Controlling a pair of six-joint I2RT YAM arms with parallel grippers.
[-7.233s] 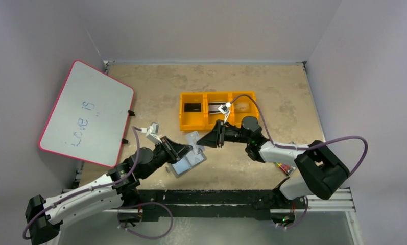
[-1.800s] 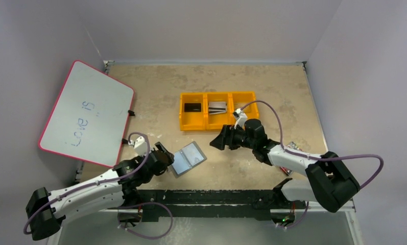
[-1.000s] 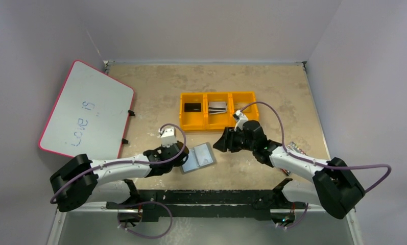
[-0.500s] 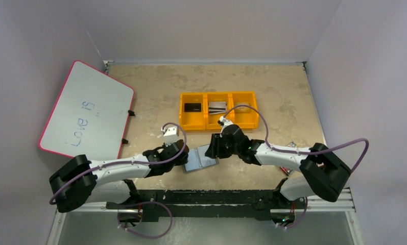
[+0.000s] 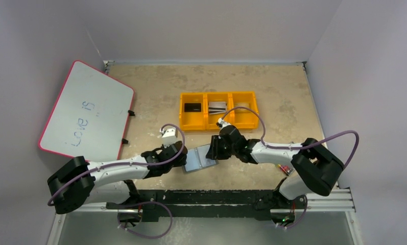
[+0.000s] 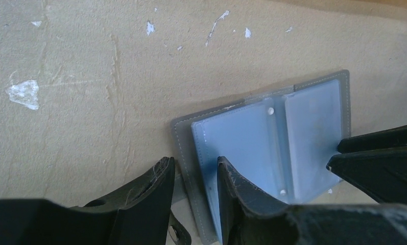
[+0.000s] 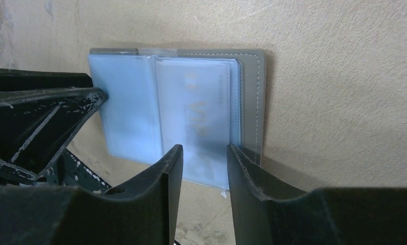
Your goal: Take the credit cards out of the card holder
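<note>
left arm (image 5: 118, 169): mine, stretched low toward the middle | left gripper (image 6: 193, 167): tips down, jaws parted by a narrow gap | right arm (image 5: 272, 151): mine, reaching low to my left | right gripper (image 7: 205, 151): tips down, jaws likewise parted, facing my left gripper, near but apart

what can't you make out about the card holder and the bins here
Right wrist view: print inside the card holder pocket, blurred by cloudy plastic.
Left wrist view: card holder's near corner, covered by the left gripper.
Top view: contents of the yellow bin tray right compartment, too small.
</note>
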